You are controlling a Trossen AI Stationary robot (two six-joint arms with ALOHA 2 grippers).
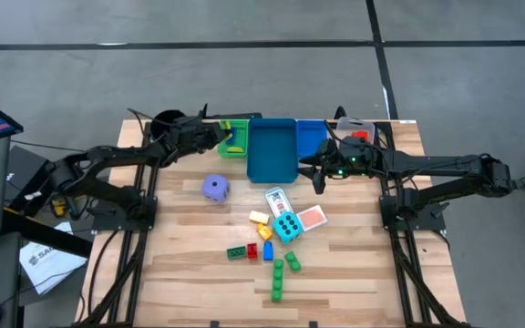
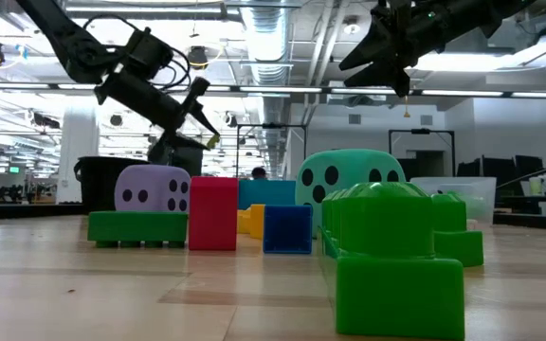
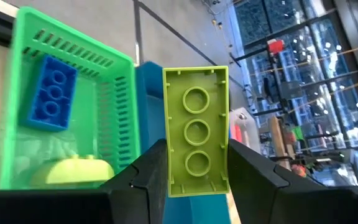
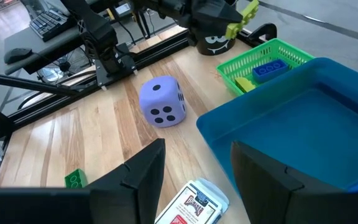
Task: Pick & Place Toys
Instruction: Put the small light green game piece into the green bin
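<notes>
I see the left end effector [image 3: 194,180] clamped on a lime green brick [image 3: 196,140], held studs-hollow side toward the wrist camera, raised above the counter [image 1: 354,282] over the green bin [image 1: 232,139] at the far edge. Inside that green bin [image 3: 73,81] lies a blue brick [image 3: 51,93] and a pale yellow-green piece [image 3: 73,171] that I cannot make out clearly. My right end effector [image 4: 194,168] hangs with its fingers spread apart and nothing between them, above the near corner of the large blue bin [image 1: 272,150]; in the high view it sits [image 1: 322,178] just beside that bin's right side. The purple die [image 1: 215,188] rests on the counter to the left of the blue bin, well apart from the other toys. A playing card box [image 1: 276,200] lies just in front of the bin, with the cyan dotted die [image 1: 287,227] and a loose orange-backed card [image 1: 312,218] near it. A yellow brick [image 1: 259,218], a red brick [image 1: 252,250], a small blue brick [image 1: 268,250] and a dark green brick [image 1: 236,252] cluster nearby, and more green bricks [image 1: 279,278] lie closer to the front edge.
</notes>
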